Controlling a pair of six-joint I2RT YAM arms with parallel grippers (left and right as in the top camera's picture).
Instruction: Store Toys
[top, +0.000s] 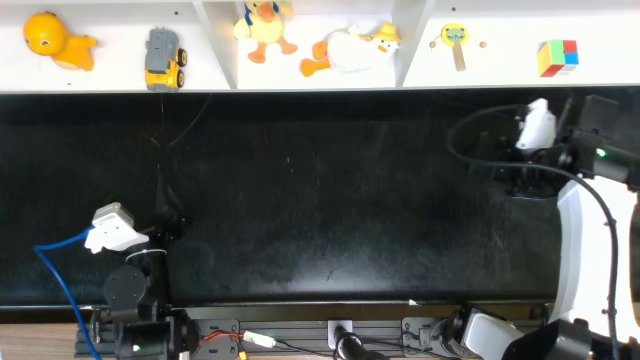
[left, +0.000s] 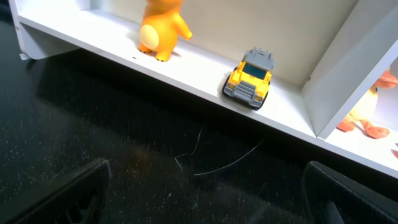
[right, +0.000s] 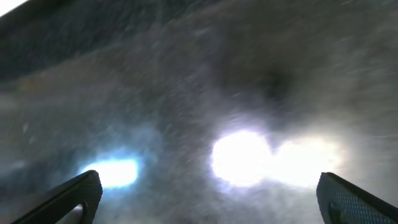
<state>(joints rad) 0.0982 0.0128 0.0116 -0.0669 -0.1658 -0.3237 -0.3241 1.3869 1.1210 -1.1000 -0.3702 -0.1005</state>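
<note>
The truck (left: 250, 78) stands on the shelf (left: 186, 84) — left gripper (left: 211, 202) and right gripper (right: 214, 202) gape wide, empty; pull away gently, clear of the ledge.

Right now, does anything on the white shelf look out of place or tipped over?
Only the white plush duck in the middle compartment: it seems to lie on its side beside the yellow plush duck.

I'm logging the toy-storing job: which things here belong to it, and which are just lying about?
Job: orange plastic duck, yellow-grey toy truck, yellow plush duck, white plush goose, round-headed stick toy, multicoloured cube, white shelf.
Lying about: black table mat.
</note>
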